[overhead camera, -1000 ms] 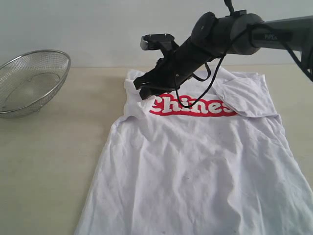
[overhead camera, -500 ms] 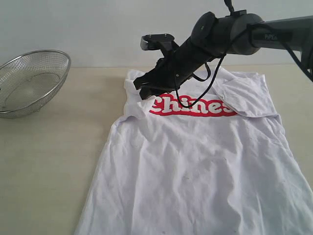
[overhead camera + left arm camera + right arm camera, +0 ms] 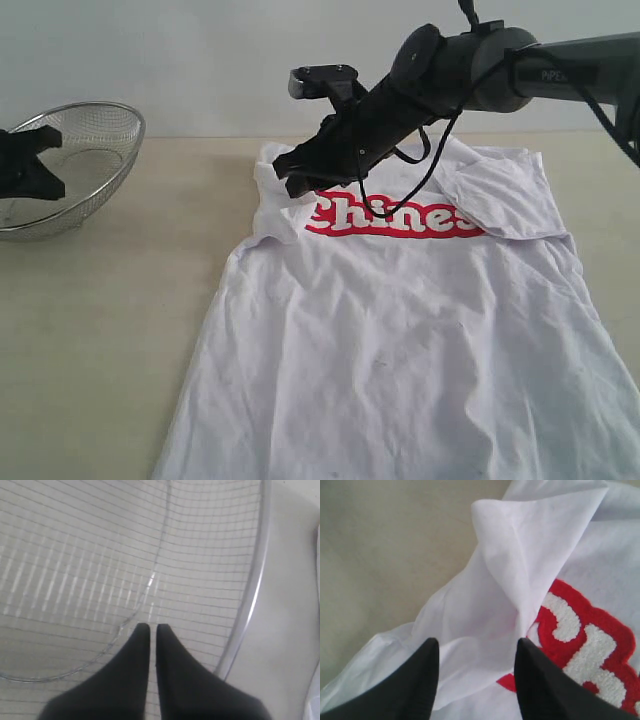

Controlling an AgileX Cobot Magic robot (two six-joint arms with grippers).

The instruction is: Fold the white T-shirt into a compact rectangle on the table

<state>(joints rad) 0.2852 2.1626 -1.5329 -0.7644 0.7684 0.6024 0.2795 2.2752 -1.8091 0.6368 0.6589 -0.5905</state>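
The white T-shirt (image 3: 400, 340) lies face up on the table (image 3: 120, 330), its red lettered band (image 3: 395, 215) across the chest and both sleeves folded inward. My right gripper (image 3: 290, 178) hovers open just above the folded sleeve at the shirt's far left corner. In the right wrist view its fingers (image 3: 476, 642) straddle a raised fold of the white T-shirt (image 3: 520, 560) beside the red lettering (image 3: 580, 645), gripping nothing. My left gripper (image 3: 30, 165) is far off at the left edge, over the mesh bowl, and its jaws (image 3: 149, 626) are shut and empty.
A wire-mesh metal bowl (image 3: 90, 130) stands at the back left of the table, empty, filling the left wrist view (image 3: 100, 555) with its rim (image 3: 250, 600). Bare table (image 3: 380, 545) lies left of the shirt. The right arm (image 3: 500, 70) reaches across from the right.
My left gripper has come into the exterior view at the far left, over the bowl. The right gripper has barely moved over the sleeve; the shirt has not moved.
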